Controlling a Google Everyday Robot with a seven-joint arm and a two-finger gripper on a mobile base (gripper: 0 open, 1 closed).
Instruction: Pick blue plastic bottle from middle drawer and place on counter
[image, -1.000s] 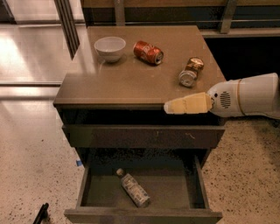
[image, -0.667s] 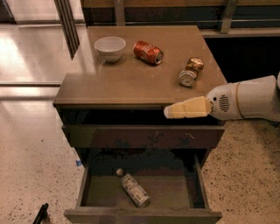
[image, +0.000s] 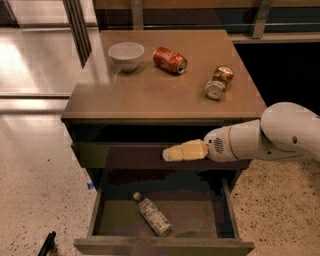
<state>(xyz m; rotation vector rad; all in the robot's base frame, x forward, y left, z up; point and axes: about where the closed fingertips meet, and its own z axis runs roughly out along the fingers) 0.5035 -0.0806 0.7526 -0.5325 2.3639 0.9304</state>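
The blue plastic bottle (image: 153, 215) lies on its side on the greenish-grey floor of the open middle drawer (image: 120, 220), cap toward the back left. The counter (image: 150, 95) is the tan top of the dark cabinet. My gripper (image: 167, 154), with pale yellow fingers on a white arm coming in from the right, hovers in front of the cabinet's upper drawer front, above the open drawer and well above the bottle. It holds nothing that I can see.
On the counter stand a white bowl (image: 126, 54), a red soda can (image: 169, 59) on its side and a gold-brown can (image: 219, 82) on its side. A speckled floor surrounds the cabinet. A dark object (image: 47, 243) lies at the lower left.
My gripper has moved down and to the left, from counter-edge height to in front of the upper drawer front, over the open drawer. The bottle has not moved.
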